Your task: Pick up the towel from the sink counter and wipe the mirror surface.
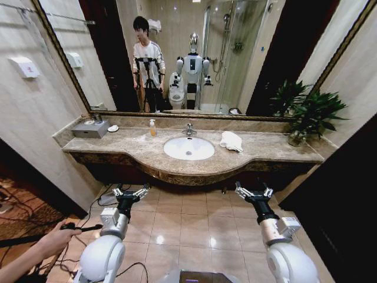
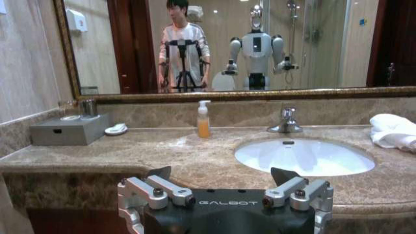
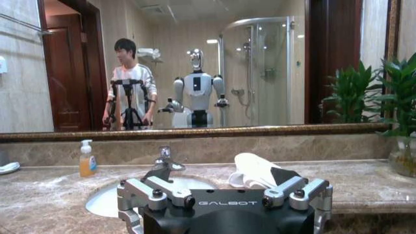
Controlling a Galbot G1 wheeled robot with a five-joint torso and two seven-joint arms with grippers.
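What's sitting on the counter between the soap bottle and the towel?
In the head view, the white basin with the chrome faucet behind it lies between the soap bottle and the towel; otherwise the sink counter between them is bare marble.

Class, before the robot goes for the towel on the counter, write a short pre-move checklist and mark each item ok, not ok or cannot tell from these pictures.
1. Towel lies on the counter, beside the basin on the robot's right: ok.
2. Right gripper open and empty: ok.
3. Left gripper open and empty: ok.
4. Grippers already over the counter: not ok, both are out in front of its edge, above the floor.
5. Space around the towel free of the faucet and plant: ok.
6. Mirror within arm's reach: cannot tell.
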